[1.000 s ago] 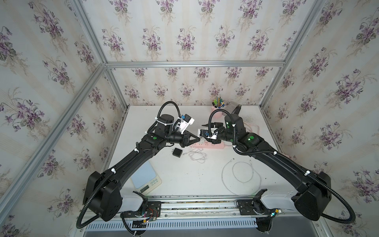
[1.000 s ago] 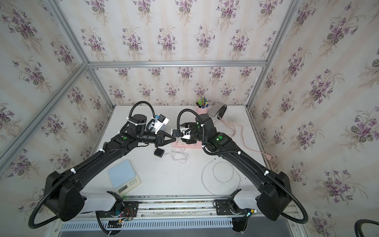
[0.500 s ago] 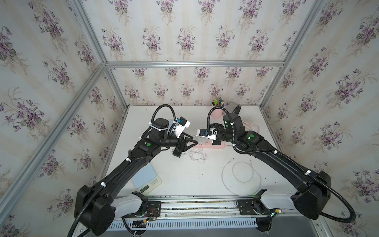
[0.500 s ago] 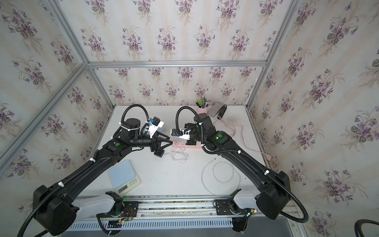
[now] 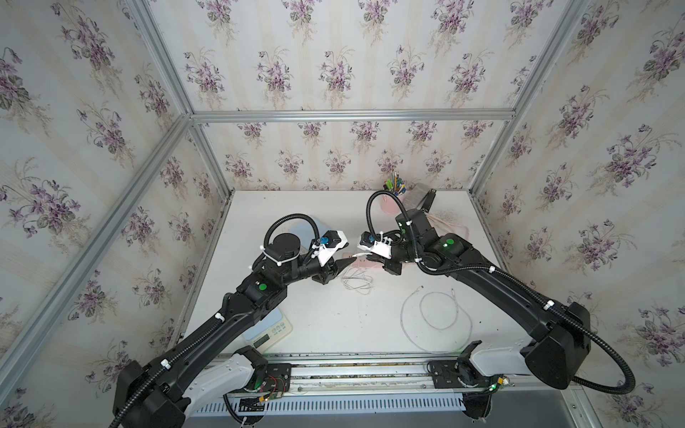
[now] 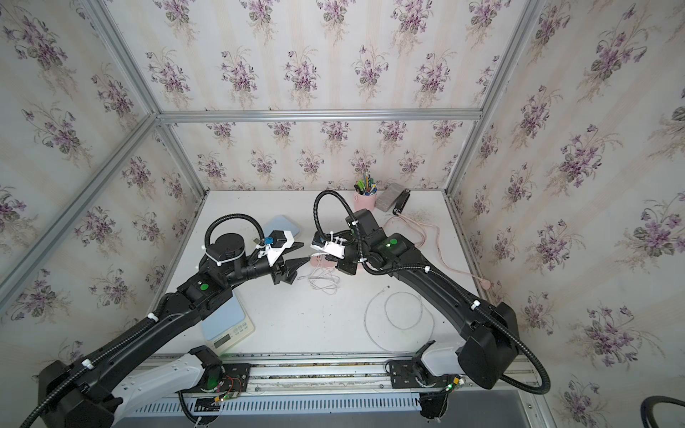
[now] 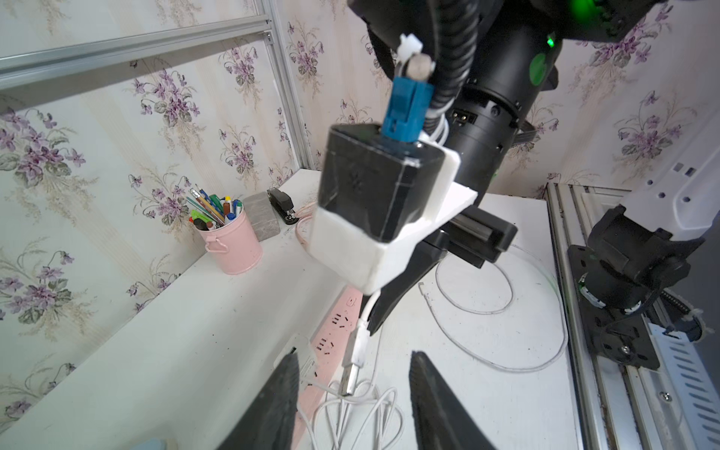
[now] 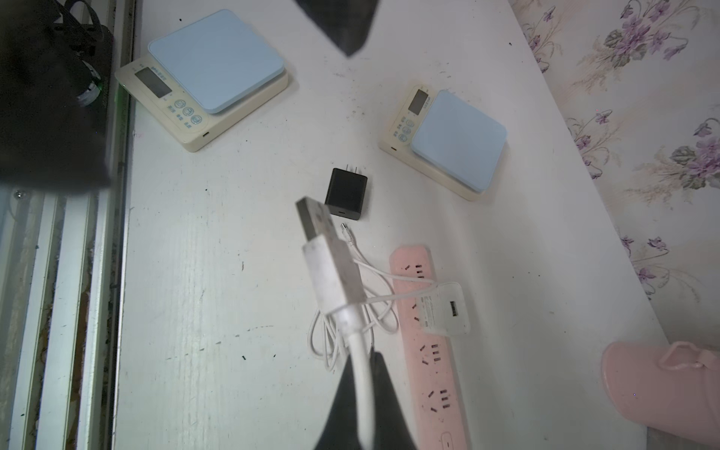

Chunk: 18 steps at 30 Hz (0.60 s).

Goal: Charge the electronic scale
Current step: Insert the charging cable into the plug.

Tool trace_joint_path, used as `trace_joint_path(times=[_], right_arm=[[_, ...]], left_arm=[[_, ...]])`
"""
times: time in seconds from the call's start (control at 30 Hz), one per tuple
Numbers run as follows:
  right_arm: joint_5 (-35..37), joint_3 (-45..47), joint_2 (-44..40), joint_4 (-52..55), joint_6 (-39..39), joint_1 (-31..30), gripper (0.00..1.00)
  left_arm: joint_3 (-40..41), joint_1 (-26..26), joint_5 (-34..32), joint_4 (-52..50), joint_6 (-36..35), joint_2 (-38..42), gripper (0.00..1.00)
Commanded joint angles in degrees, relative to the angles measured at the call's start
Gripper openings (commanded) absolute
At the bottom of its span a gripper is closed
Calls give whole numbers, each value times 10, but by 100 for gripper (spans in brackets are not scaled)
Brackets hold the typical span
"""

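My right gripper (image 8: 362,356) is shut on a white USB cable just behind its metal plug (image 8: 315,222), held above the table. The cable's coil (image 5: 357,281) lies beside a pink power strip (image 8: 424,350) that carries a white adapter (image 8: 448,309). My left gripper (image 7: 354,356) faces it, open, the plug (image 7: 352,366) hanging between its fingertips without touching them. Two electronic scales with blue tops sit on the table, one (image 8: 210,74) by the front rail and one (image 8: 448,140) further back. A black charger block (image 8: 346,193) lies between them.
A pink pen cup (image 6: 365,198), a grey block (image 6: 389,196) and a black stapler (image 6: 402,202) stand at the back. A second white cable loop (image 5: 437,311) lies front right. The strip's pink cord (image 6: 437,244) trails along the right side.
The right gripper has shut on the cable. The left gripper, shut at the plug a second ago, has opened and drawn back a little to the left.
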State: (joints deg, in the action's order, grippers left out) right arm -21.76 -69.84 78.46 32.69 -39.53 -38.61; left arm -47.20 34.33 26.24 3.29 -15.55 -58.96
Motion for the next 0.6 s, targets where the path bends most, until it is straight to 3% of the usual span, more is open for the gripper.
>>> trace_joint_path(times=[0.0,0.37,0.57], right_arm=[[-17,-3,-3,5,12,0,0],[-39,-2,-6,5,13,2,0],[-55,0,-10,4,14,6,0]], left_arm=[[-12,1,-1,-12,-39,-12,43],[-20,1,26,-33,-28,-49,38],[-25,0,36,-40,-27,-56,16]])
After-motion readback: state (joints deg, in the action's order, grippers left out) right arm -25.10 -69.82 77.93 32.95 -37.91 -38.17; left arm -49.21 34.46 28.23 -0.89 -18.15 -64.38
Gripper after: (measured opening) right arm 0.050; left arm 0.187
